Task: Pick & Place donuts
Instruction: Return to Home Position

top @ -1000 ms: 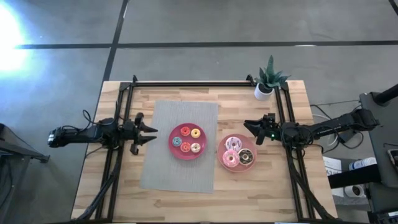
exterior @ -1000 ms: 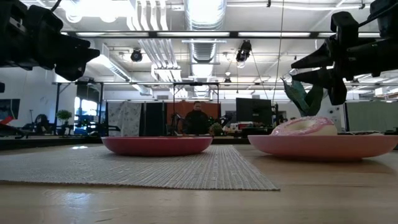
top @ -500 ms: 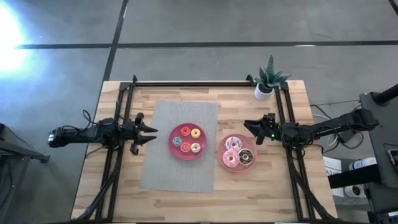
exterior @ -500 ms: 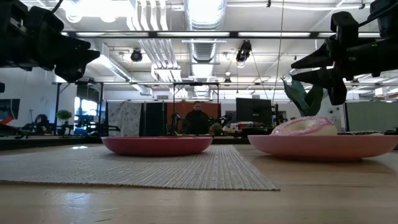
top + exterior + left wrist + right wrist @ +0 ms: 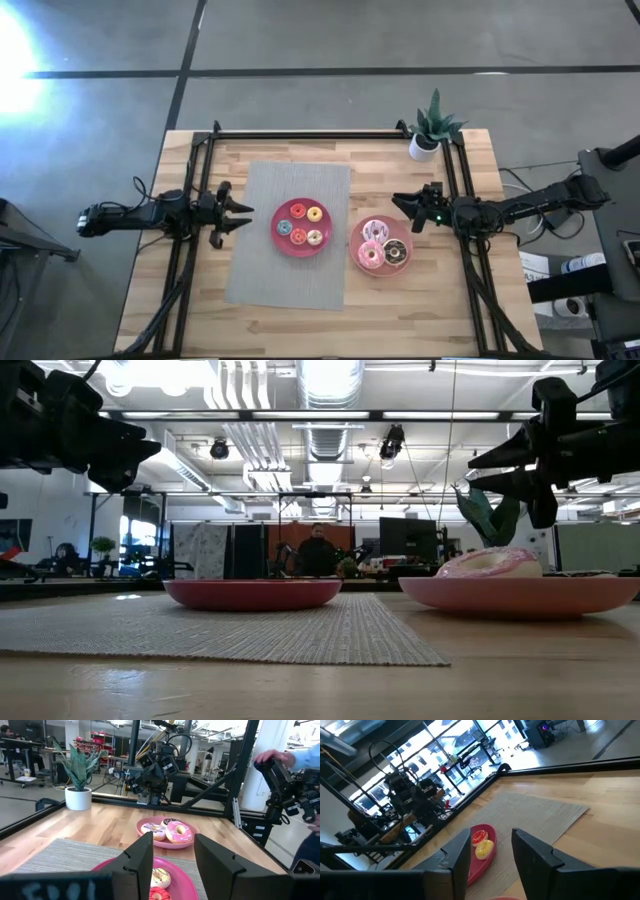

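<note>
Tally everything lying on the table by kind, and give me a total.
Large donuts: 3
Small donuts: 5
Plates: 2, red plate and pink plate
Woven mat: 1
Potted plant: 1
Total: 12

No legible text anywhere — one wrist label (image 5: 55,891), too blurred.

Grey concrete floor (image 5: 400,40) surrounds the table (image 5: 470,300), crossed by dark seams (image 5: 300,72), with white glare (image 5: 15,60) at one edge. The open ceiling carries white ducts (image 5: 330,380), pipes and strip lights (image 5: 150,370). Far back a person (image 5: 317,550) shows beside a dark monitor (image 5: 407,538); a white wall (image 5: 45,510) stands off to one side. Bright windows (image 5: 455,745) line another side, with desks (image 5: 470,757) before them. A white pillar (image 5: 267,770) rises behind a person's hand (image 5: 272,756) in a blue sleeve (image 5: 307,757).
</note>
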Action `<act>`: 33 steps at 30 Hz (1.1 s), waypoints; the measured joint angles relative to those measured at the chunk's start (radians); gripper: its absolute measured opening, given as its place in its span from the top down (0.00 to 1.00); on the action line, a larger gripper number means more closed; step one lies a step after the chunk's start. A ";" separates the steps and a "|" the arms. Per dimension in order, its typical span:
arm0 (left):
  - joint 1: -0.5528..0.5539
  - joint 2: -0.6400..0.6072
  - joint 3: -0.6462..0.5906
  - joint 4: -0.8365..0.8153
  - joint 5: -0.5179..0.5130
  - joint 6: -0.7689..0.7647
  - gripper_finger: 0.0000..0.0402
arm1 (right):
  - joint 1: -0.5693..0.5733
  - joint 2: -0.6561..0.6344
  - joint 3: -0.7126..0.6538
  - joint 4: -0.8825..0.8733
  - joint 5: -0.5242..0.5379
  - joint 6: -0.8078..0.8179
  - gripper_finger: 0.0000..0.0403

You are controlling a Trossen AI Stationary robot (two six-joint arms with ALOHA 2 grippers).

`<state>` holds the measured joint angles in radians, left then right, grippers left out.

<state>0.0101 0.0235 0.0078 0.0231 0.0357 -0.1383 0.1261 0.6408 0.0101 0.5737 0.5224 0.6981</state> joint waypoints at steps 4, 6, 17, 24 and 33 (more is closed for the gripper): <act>0.000 0.000 0.000 0.000 0.000 0.000 0.71 | 0.022 -0.046 0.000 0.004 -0.005 0.066 0.68; 0.000 0.000 0.000 0.000 0.000 0.000 0.71 | 0.023 -0.099 0.000 -0.007 -0.047 0.016 0.68; 0.000 0.000 0.000 0.000 0.000 0.000 0.71 | -0.093 -0.336 0.000 -0.116 -0.524 -0.457 0.68; 0.001 0.000 0.000 0.000 0.000 0.000 0.71 | -0.138 -0.447 0.000 -0.317 -0.521 -0.411 0.69; 0.001 0.000 0.000 0.000 0.000 0.000 0.71 | -0.140 -0.530 0.000 -0.398 -0.528 -0.562 0.67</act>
<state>0.0109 0.0235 0.0078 0.0227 0.0360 -0.1383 -0.0143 0.1106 0.0097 0.1759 -0.0055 0.1361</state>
